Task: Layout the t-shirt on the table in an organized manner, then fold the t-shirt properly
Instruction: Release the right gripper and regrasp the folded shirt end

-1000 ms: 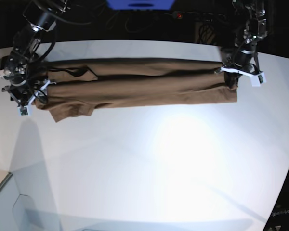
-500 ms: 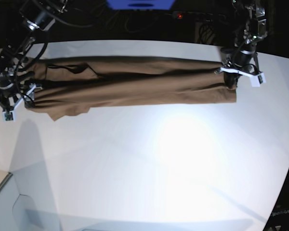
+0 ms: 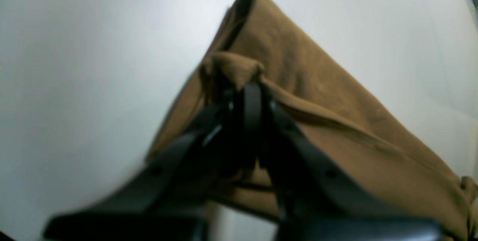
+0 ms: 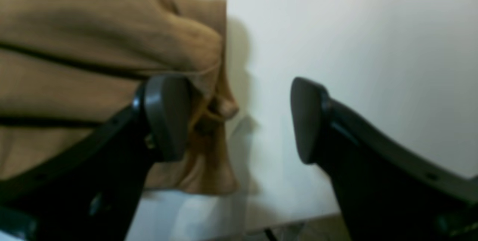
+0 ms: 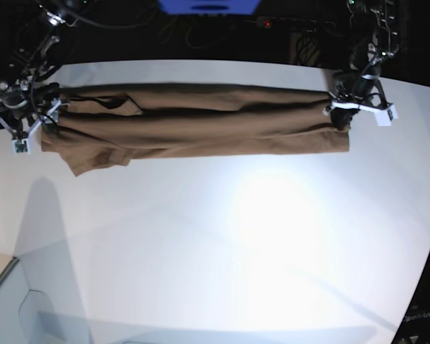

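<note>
The brown t-shirt (image 5: 201,129) lies stretched into a long, narrow folded strip across the far part of the white table (image 5: 236,251). At its right end in the base view, my left gripper (image 5: 342,115) is shut on a bunched corner of the cloth (image 3: 239,67), its closed tips (image 3: 248,87) pressed together. At the other end, my right gripper (image 5: 39,125) stands open (image 4: 237,119). The shirt's edge (image 4: 209,84) lies against one finger (image 4: 168,117), while the other finger (image 4: 306,121) is over bare table.
Dark cables and a blue object (image 5: 208,6) sit behind the table's far edge. The table's curved edge drops off at the lower left (image 5: 0,287) and lower right (image 5: 416,301). The right wrist view shows the table edge (image 4: 283,226) close below the gripper.
The right gripper moved left and then toward the far edge, drawing the shirt's left end out longer, and its jaws opened wider. The left gripper stayed shut on the cloth, shifting slightly.
</note>
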Robot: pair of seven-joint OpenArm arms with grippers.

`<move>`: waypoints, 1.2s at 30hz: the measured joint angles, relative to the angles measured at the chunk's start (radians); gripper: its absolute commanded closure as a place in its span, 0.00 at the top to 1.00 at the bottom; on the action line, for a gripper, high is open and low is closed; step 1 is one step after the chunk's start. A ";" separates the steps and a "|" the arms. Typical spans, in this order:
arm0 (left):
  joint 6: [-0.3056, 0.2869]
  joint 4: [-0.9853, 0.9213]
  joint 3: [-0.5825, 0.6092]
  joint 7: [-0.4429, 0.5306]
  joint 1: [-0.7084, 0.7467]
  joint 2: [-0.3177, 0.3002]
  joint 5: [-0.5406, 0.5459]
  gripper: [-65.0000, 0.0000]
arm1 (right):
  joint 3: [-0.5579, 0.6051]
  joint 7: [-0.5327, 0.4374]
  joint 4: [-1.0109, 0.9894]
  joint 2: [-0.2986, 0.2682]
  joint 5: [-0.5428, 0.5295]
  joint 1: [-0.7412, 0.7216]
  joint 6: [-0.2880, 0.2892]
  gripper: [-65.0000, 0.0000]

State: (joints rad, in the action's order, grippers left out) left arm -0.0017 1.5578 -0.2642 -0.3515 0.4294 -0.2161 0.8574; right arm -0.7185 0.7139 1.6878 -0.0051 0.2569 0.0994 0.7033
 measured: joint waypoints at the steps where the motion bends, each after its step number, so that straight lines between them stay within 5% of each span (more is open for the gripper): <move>1: 0.002 0.000 0.000 -0.002 0.000 0.000 0.000 0.00 | 0.000 -0.001 0.000 0.005 0.001 0.005 0.000 0.66; 12: 0.002 0.000 0.000 -0.003 -0.003 0.000 0.000 0.01 | 0.001 -0.003 0.006 0.005 -0.002 0.010 0.000 0.66; 22: -0.006 0.007 0.000 0.006 -0.003 0.004 0.008 0.41 | 0.002 0.014 0.007 0.005 -0.002 0.010 0.000 0.79; 36: -0.007 0.006 0.001 0.011 -0.003 0.006 0.009 0.43 | 0.006 0.179 0.195 -0.011 -0.005 0.060 0.000 0.80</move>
State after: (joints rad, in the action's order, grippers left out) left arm -0.0086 1.5639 -0.2634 -0.3405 0.4267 -0.2100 0.8665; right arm -0.7124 0.8925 1.8832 -0.0166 0.2516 0.1596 0.7029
